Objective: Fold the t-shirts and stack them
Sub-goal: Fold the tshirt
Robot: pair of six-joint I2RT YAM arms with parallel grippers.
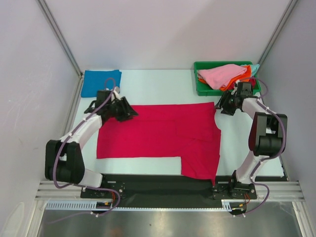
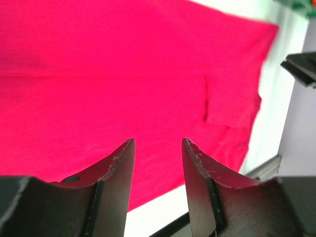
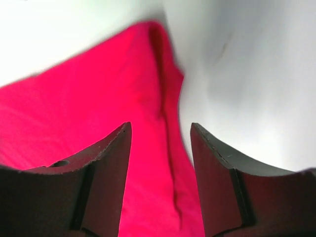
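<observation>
A crimson t-shirt lies spread flat across the middle of the table, with a flap reaching toward the near edge at its right. My left gripper hovers over its far left corner, open and holding nothing. The left wrist view shows the same open gripper above the crimson cloth. At the far right corner my right gripper is also open. In its wrist view that gripper frames the shirt's edge with nothing between its fingers. A folded blue t-shirt rests at the back left.
A green bin at the back right holds a pink t-shirt, an orange one and a bit of light blue cloth. Grey walls close in both sides and the back. Bare white table shows right of the crimson shirt.
</observation>
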